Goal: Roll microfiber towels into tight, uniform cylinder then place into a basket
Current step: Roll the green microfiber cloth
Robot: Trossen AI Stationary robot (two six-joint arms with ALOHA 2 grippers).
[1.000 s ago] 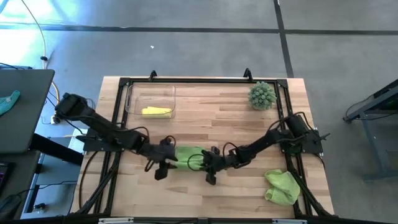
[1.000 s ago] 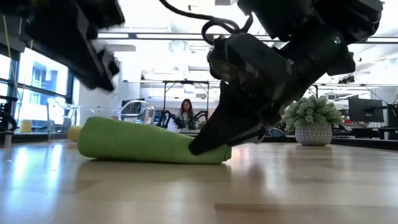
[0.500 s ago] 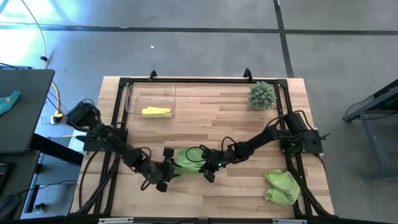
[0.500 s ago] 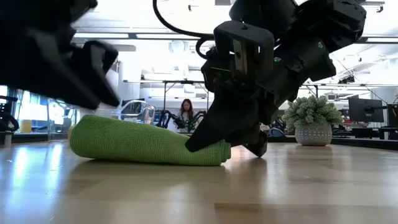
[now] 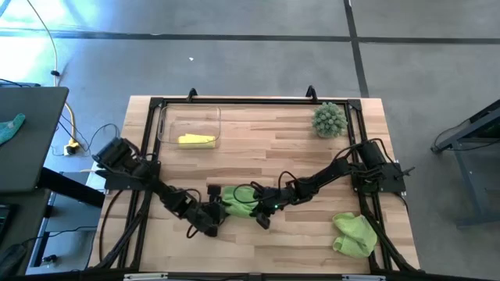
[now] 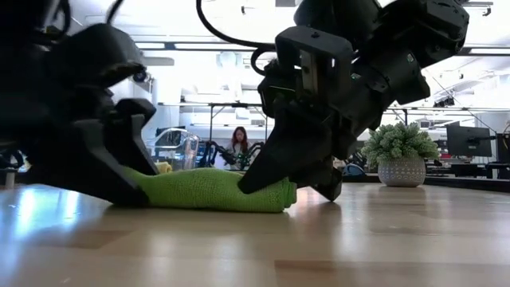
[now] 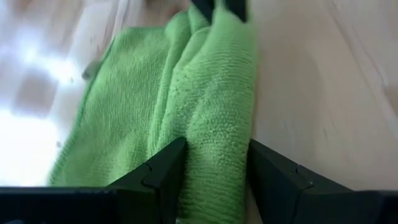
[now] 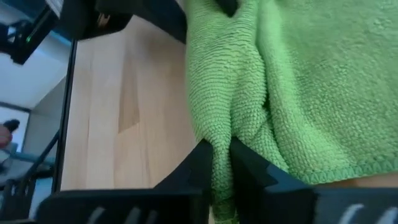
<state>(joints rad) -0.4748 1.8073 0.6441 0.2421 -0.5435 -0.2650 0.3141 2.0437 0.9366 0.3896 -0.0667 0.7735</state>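
A light green microfiber towel (image 5: 238, 198) lies partly rolled near the table's front middle, its roll (image 6: 211, 190) resting lengthwise on the wood and a flat flap (image 7: 118, 106) spread beside it. My left gripper (image 7: 214, 149) is open and straddles the roll's left end. My right gripper (image 8: 222, 152) is shut on the roll's right end (image 6: 280, 191). The clear basket (image 5: 168, 117) stands at the far left with a pale yellow towel (image 5: 195, 140) lying in it. A second green towel (image 5: 353, 234) lies crumpled at the near right. My left gripper has one finger (image 7: 163, 177) on each side of the roll's left end (image 7: 214, 171), slanting down from the table's left along the roll. The cloth fills the gap and meets both inner faces. The roll lies on the table. My right gripper pinches a narrow ridge of bunched cloth (image 8: 219, 140) at the roll's right end between its two fingers. It slants down from the table's right. That end rests on the table (image 6: 279, 203).
A spiky green plant in a pot (image 5: 329, 119) stands at the far right. A black frame rail (image 5: 258, 101) runs along the table's edges. Bare wood (image 5: 266, 148) lies between the basket and the plant.
My left gripper has come down and toward the near edge, rolling at the wrist, and now straddles the roll's left end with its fingers as far apart as before. My right gripper has turned a little about its wrist while staying on the roll's right end.
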